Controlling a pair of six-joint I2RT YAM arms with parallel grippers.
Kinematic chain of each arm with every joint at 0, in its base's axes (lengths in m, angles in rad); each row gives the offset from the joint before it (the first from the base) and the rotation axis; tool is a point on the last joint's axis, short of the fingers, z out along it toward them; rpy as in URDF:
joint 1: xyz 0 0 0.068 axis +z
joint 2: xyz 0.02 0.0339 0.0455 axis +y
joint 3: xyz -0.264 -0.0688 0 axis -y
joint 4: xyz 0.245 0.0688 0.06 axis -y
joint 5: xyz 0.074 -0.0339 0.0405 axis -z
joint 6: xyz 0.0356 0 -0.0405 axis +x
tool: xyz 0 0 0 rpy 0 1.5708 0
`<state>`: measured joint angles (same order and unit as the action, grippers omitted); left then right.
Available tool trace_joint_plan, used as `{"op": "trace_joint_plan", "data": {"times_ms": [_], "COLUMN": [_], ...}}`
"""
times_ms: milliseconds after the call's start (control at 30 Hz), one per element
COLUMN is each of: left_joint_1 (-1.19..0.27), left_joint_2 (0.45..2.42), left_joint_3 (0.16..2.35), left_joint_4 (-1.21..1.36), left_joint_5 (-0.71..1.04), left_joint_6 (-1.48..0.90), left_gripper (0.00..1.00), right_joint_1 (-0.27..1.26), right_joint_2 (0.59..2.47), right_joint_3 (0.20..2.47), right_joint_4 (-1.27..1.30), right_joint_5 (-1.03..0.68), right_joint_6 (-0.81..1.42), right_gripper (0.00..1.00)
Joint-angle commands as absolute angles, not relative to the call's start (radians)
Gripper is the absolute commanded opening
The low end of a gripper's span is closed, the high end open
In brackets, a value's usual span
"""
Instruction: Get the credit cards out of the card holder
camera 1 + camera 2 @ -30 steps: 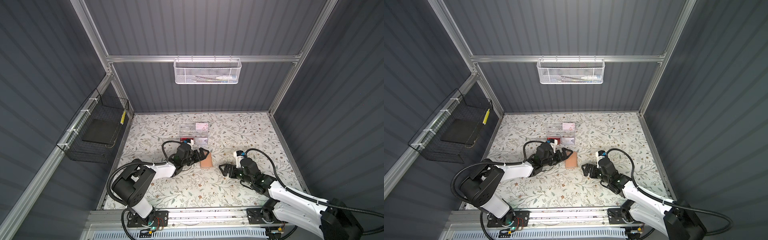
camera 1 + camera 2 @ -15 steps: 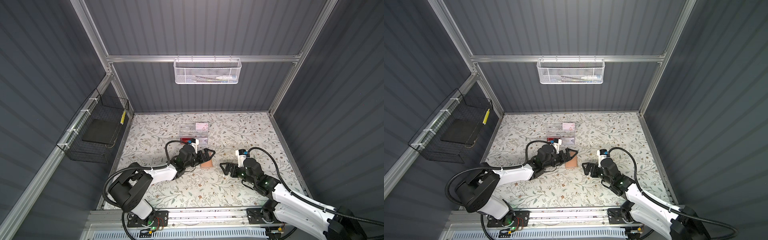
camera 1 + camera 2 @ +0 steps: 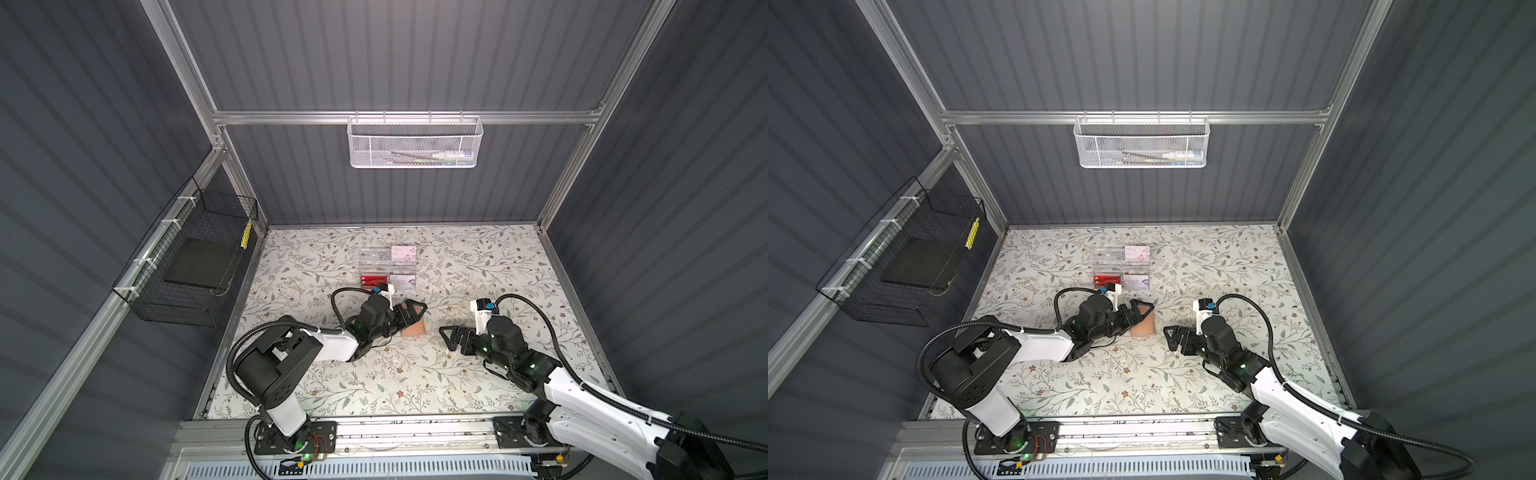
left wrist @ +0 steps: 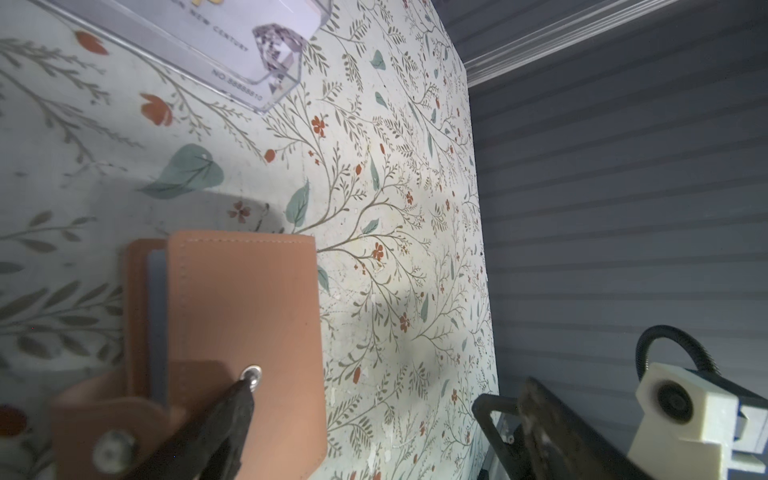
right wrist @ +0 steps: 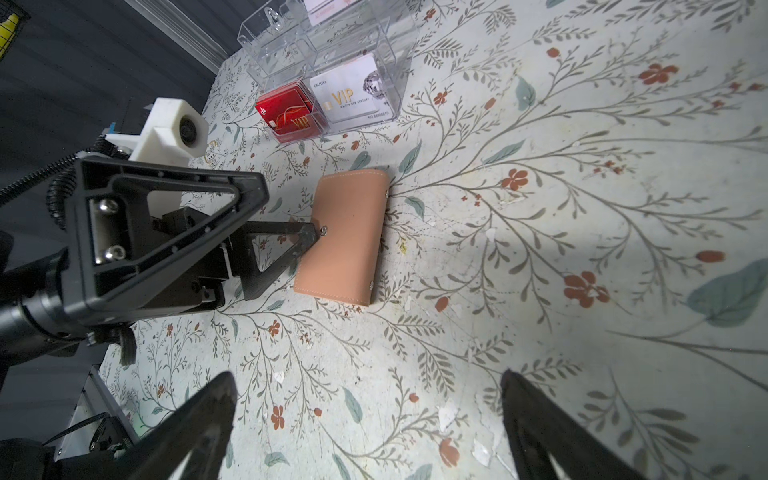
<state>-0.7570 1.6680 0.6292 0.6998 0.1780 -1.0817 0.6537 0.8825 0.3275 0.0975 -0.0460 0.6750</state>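
Judged at the opening step. Found the small tan leather-like booklet card holder (image 5: 345, 237) lying flat, cover up, under the left gripper (image 5: 289, 212), spread wide, one black fingertip (image 4: 237, 399) touching the round metal snap stud (image 4: 252, 374). Found the right gripper (image 5: 368, 380) gaping and empty, holder ahead and apart. Saw no credit cards in the holder, only a grey sleeve edge (image 4: 156, 311). Called next for peeling back the soft stitched cover.

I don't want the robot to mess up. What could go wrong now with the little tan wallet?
Nothing holds the card holder down. The left tool has a fingertip at its snap, and the open right tool is apart from it, so it might slide instead of opening. The clear box sits close behind, so a shove could bump it.
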Motion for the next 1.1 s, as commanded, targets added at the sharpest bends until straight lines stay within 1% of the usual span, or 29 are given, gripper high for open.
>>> {"op": "trace_joint_plan", "data": {"times_ms": [0, 267, 500, 667, 867, 1067], "left_joint_1": [-0.739, -0.718, -0.704, -0.693, -0.666, -0.645], "left_joint_2": [1.635, 1.619, 1.656, 1.684, 1.703, 1.748], "left_joint_3": [0.607, 0.558, 0.541, 0.533, 0.505, 0.481], "left_joint_4": [0.683, 0.689, 0.715, 0.734, 0.747, 0.811], "left_joint_5": [0.134, 0.091, 0.068, 0.058, 0.052, 0.075], "left_joint_6": [-1.053, -1.049, -1.053, -1.070, -1.103, -1.143], "left_gripper": [1.00, 1.00, 1.00, 1.00, 1.00, 1.00], "right_joint_1": [0.657, 0.657, 0.688, 0.744, 0.858, 0.944], "right_joint_2": [0.881, 0.902, 0.943, 1.006, 1.113, 1.303], "right_joint_3": [0.322, 0.311, 0.322, 0.362, 0.427, 0.533], "right_joint_4": [0.107, 0.131, 0.148, 0.130, 0.130, 0.152], "right_joint_5": [-0.054, -0.070, -0.062, 0.012, 0.181, 0.314], "right_joint_6": [0.665, 0.668, 0.648, 0.626, 0.608, 0.583], "right_gripper": [0.99, 0.99, 0.99, 0.99, 0.99, 0.99]}}
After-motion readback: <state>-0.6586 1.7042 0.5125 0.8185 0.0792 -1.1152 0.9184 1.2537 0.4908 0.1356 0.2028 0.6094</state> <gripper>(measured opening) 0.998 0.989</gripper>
